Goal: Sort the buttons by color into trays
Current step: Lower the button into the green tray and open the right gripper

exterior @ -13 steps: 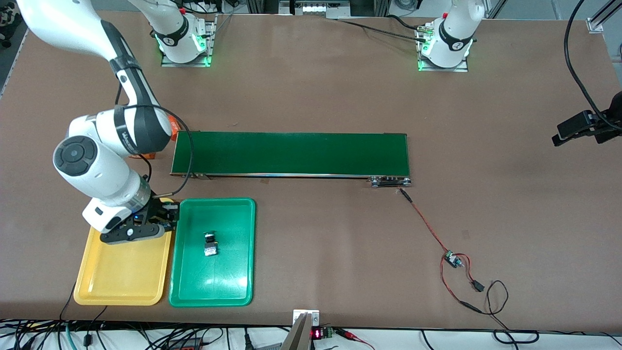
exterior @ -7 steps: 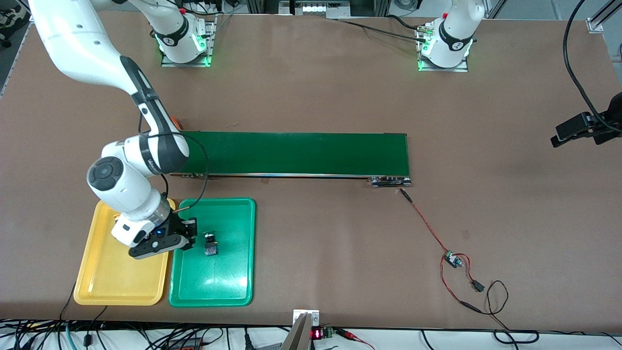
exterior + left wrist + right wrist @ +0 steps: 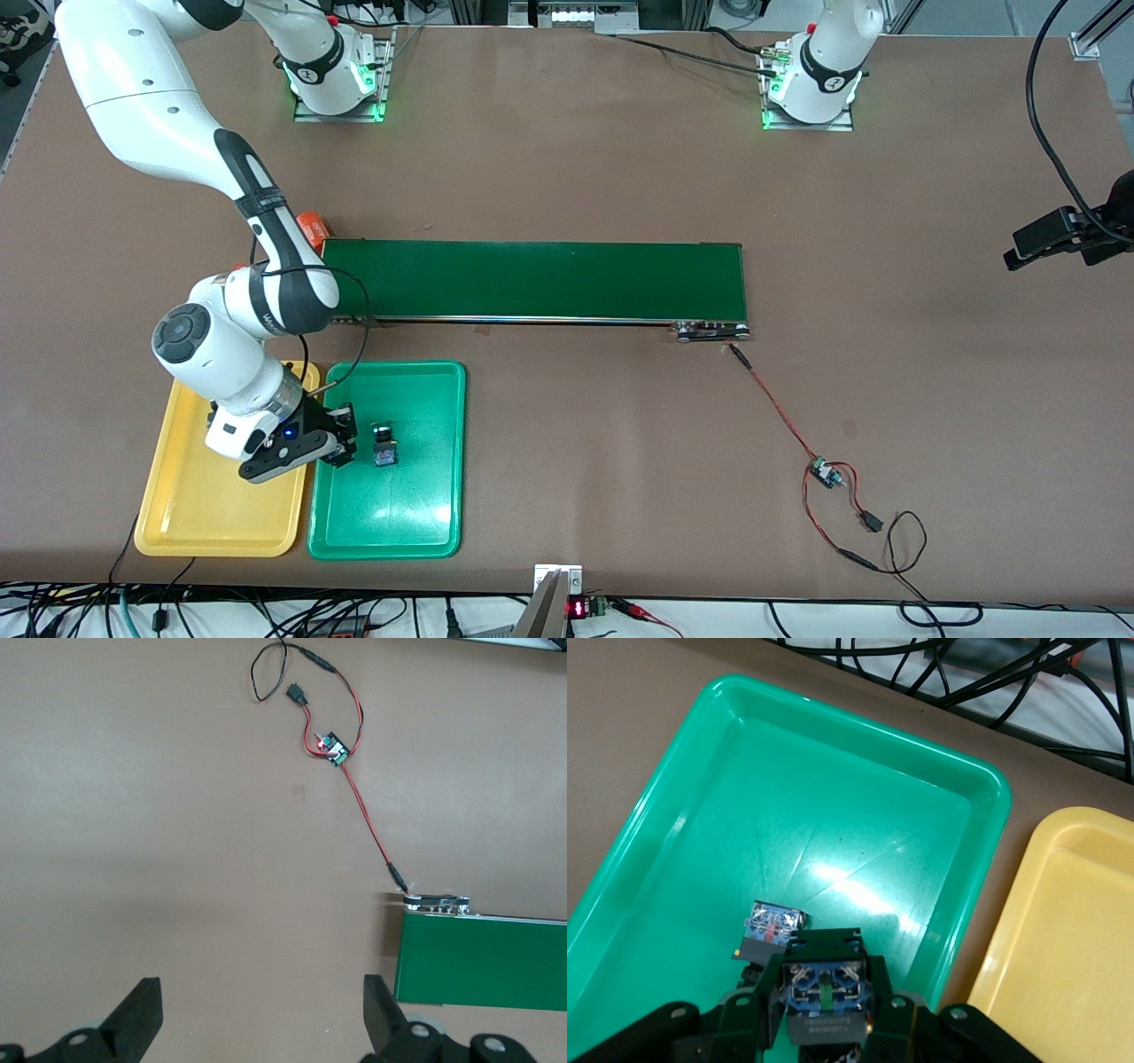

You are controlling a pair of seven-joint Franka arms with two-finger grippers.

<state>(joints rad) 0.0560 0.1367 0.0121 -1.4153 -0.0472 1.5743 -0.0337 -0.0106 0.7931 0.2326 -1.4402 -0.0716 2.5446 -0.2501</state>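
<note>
The right gripper [image 3: 341, 436] is clamped on a button [image 3: 824, 992] over the green tray [image 3: 425, 523]. A second button [image 3: 384, 446] lies in this tray, at about 3 o'clock from the gripper, just beside. The button's label is unreadable. The left gripper [image 3: 261, 1014] waits wide open over bare tabletop [image 3: 576, 159].

Cap colour of the button [image 3: 826, 994] clamped in the right gripper [image 3: 824, 1028] hidden by its body, orange cylinder [image 3: 311, 225] beside the conveyor belt [image 3: 532, 280] half hidden by the right arm, left gripper [image 3: 257, 1019] body cut off.
</note>
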